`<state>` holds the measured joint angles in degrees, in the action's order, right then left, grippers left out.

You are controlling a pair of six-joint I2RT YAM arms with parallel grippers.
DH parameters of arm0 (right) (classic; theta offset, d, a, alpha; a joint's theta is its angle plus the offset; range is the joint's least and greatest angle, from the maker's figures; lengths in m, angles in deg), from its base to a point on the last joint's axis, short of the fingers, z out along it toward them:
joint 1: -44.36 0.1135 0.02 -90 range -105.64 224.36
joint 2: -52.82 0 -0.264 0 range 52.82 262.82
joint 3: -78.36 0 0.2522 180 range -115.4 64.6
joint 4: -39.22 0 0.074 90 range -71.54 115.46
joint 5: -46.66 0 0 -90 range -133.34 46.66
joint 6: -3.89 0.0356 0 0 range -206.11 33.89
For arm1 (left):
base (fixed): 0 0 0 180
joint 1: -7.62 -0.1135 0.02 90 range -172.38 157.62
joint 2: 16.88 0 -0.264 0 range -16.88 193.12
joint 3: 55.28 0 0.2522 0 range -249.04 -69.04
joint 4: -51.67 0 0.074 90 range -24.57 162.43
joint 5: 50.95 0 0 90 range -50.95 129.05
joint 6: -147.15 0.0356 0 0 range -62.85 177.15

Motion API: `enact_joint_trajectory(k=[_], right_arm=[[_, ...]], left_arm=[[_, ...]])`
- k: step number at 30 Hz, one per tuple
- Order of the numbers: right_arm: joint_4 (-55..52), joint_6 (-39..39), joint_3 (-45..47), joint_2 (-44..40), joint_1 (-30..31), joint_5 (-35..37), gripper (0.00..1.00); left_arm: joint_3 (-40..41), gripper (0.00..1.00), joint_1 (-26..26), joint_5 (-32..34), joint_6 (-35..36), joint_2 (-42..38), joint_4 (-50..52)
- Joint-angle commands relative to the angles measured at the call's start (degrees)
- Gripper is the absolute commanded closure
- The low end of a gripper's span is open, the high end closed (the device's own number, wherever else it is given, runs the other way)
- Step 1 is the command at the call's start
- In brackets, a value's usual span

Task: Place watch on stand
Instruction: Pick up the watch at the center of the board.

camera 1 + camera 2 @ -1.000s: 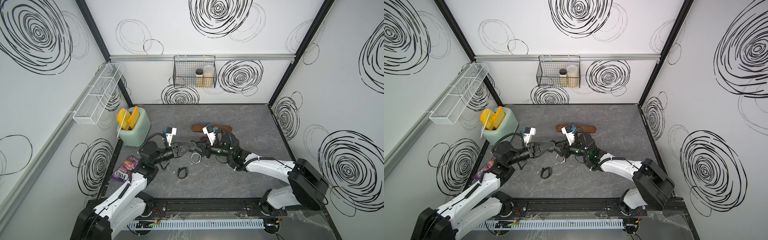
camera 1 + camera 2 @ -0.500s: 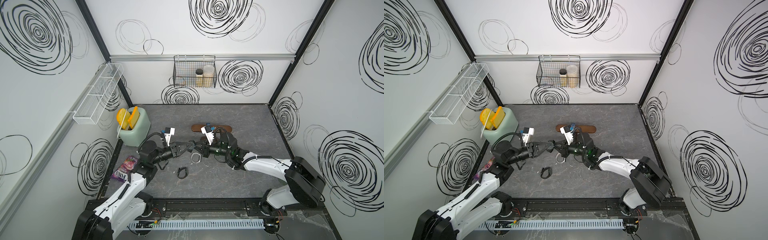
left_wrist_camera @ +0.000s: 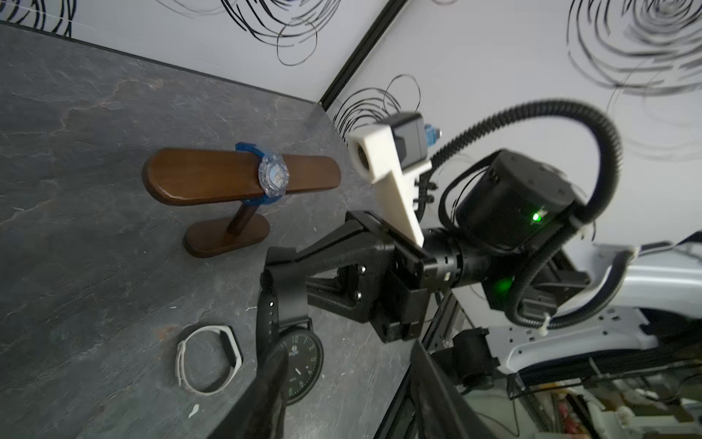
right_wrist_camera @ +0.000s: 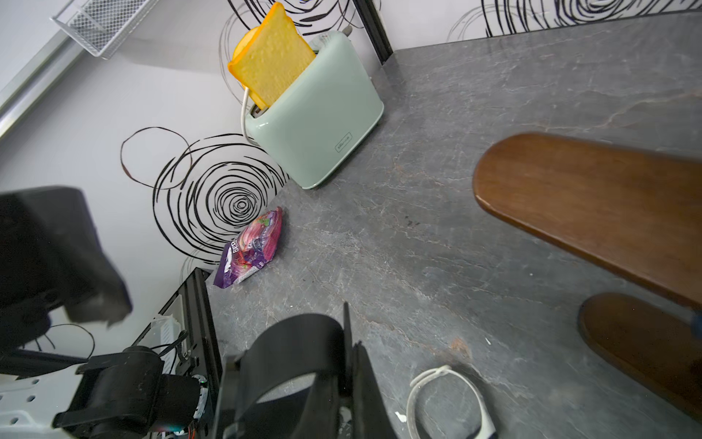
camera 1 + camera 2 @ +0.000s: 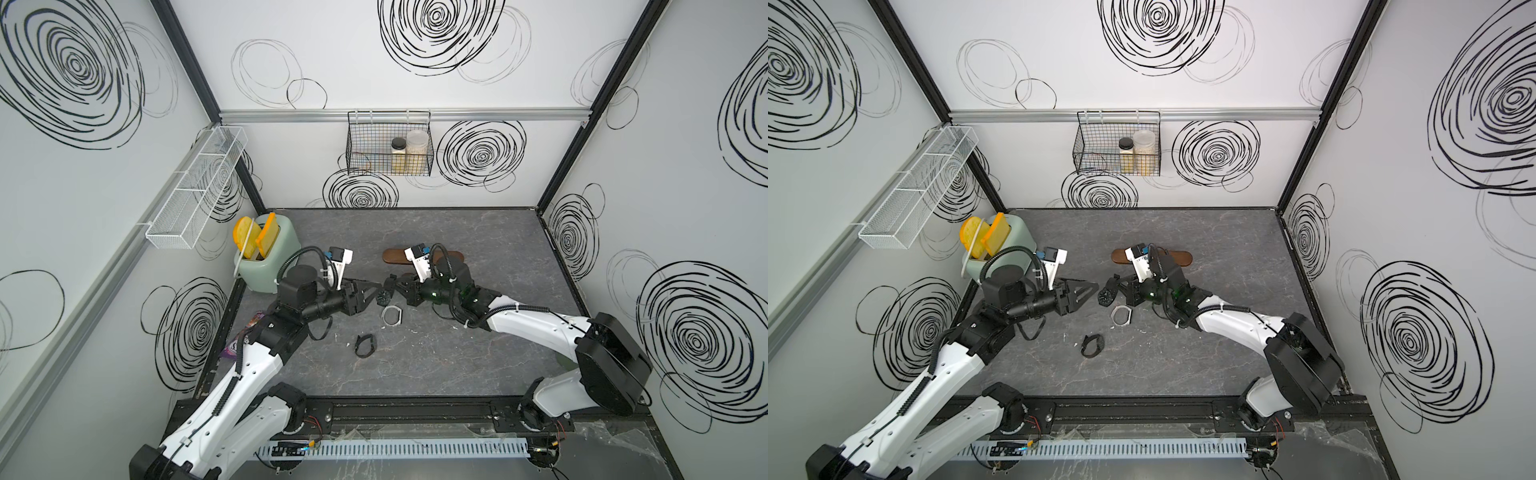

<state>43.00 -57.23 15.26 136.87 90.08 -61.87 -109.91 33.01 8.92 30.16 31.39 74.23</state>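
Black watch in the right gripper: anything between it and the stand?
Nothing visible stands between the black watch and the stand. A blue watch already wraps the bar past its middle; the end toward the toaster is bare. The white band lies clear of that path.

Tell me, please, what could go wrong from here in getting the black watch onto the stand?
The right gripper pinches the black watch only by its strap, so the free face may swing or slip.
One finger of the open left gripper sits close to the face and could snag it when pulling away.
The stand already carries a blue watch; the strap may bump it.
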Motion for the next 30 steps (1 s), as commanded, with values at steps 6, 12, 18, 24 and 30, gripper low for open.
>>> enact_joint_trajectory(k=[6, 12, 18, 24, 30], right_arm=[[-4.6, -0.6, -1.9, 0.0, 0.0, 1.5, 0.99], [-4.4, -0.8, -1.5, -1.4, 0.1, 1.2, 0.98], [-4.2, -1.0, -1.2, -2.0, 0.2, 0.8, 0.98], [-4.4, -1.3, -1.1, -2.0, 0.2, 0.6, 0.98], [-4.2, -1.4, -1.0, -2.3, 0.3, 0.3, 0.98]], left_arm=[[1.1, 0.37, 19.0, 33.0, 14.4, -0.6, 7.5], [0.9, 0.32, 19.7, 35.0, 15.1, 0.6, 6.2], [1.0, 0.32, 19.6, 34.0, 14.8, 3.5, 4.5], [0.7, 0.32, 19.6, 33.9, 14.4, 5.2, 2.5], [-0.5, 0.33, 19.6, 34.5, 14.7, 7.5, 1.6]])
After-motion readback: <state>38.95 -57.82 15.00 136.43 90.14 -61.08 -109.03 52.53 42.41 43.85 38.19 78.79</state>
